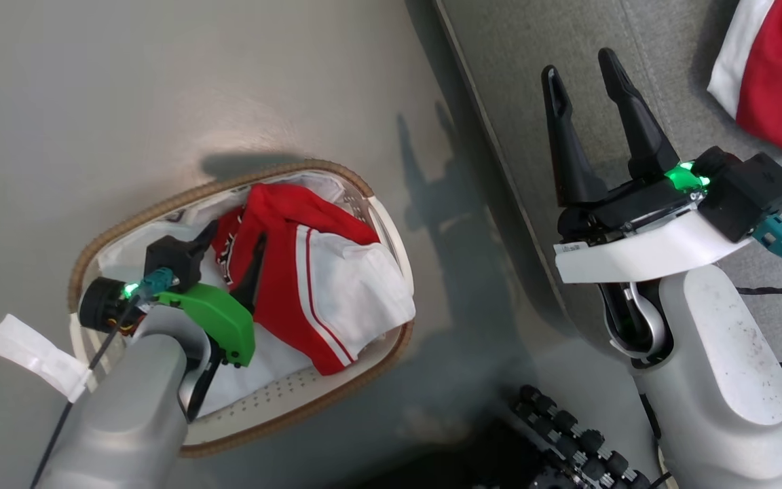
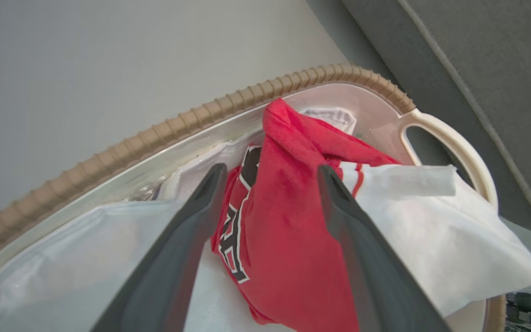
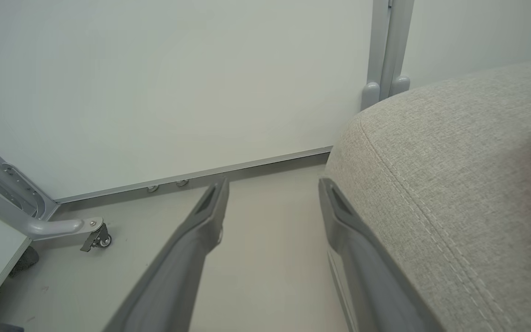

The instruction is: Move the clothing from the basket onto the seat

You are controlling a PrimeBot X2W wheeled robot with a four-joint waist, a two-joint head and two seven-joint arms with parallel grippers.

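The jaws of the left gripper (image 2: 270, 177) stand wide, the 2 dark fingers (image 2: 187, 230) on either side of a raised red fold; whether they touch the cloth I cannot tell. That fold belongs to the red-and-white garment (image 1: 316, 272), which lies bunched inside the basket (image 1: 282, 167), its black lettering toward the left finger and its white panel with thin red stripes draped toward the right rim. Under it lies the white liner (image 2: 62, 258). The basket stands on the grey floor (image 1: 160, 81), on the left, just beside the seat (image 1: 540, 41), its white handle (image 2: 454, 143) on the side facing the seat.

The jaws of the right gripper (image 1: 578, 64) are also spread and hold nothing. They hang over the left edge of the seat, fingers pointing away. In the right wrist view this gripper (image 3: 273, 184) faces a pale wall panel (image 3: 178, 92), with the seat's rounded corner (image 3: 454, 184) on its right. 1 more red-and-white garment (image 1: 778, 75) lies on the seat, far right, well apart from the right gripper.
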